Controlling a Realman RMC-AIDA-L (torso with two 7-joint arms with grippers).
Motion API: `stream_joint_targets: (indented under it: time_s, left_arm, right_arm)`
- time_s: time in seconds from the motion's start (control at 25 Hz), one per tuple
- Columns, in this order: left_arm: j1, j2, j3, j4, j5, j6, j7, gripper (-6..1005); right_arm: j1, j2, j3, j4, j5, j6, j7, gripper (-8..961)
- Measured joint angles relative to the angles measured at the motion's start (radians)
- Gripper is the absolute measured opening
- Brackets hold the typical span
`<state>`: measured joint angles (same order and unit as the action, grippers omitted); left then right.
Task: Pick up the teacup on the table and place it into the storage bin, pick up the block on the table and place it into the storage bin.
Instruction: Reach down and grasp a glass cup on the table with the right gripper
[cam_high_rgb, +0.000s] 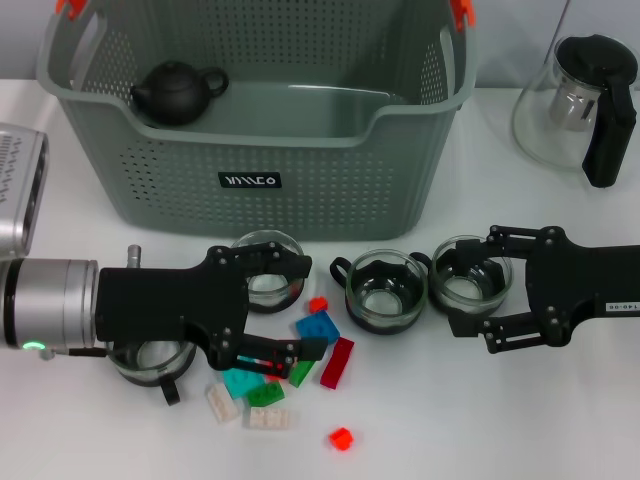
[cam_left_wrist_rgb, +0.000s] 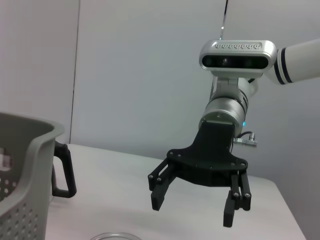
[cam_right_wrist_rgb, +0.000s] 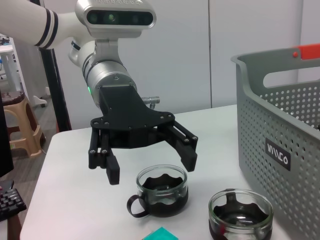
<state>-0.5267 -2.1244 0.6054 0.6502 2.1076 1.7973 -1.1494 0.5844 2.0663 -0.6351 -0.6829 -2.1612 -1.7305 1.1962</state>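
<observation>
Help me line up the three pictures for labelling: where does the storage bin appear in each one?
Head view: the storage bin fills the upper middle, behind the glass cups.
Left wrist view: only its corner and rim show at the left edge.
Right wrist view: its perforated wall fills the right side.
Shared landmark: the white table under it.

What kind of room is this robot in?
Probably a robot test room or lab. A plain white table holds set-out practice things: a grey basket, glass cups and toy blocks. Bare walls surround it.
</observation>
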Motion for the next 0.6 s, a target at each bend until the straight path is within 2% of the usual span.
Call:
stream_joint_targets:
  time_s: [0.44,0.6]
  left_arm:
    - [-0.003,0.008,-0.001,-0.007,-0.019,0.000,-0.035,931]
    - [0.000,0.008,0.000,-0.007,-0.019,0.001,-0.030,930]
  right_arm:
    - [0.001,-0.001,0.005,-0.002,0.001,-0.001,0.004,930]
    - [0.002,-0.008,0.009,-0.003,0.001,-0.004,0.004,929]
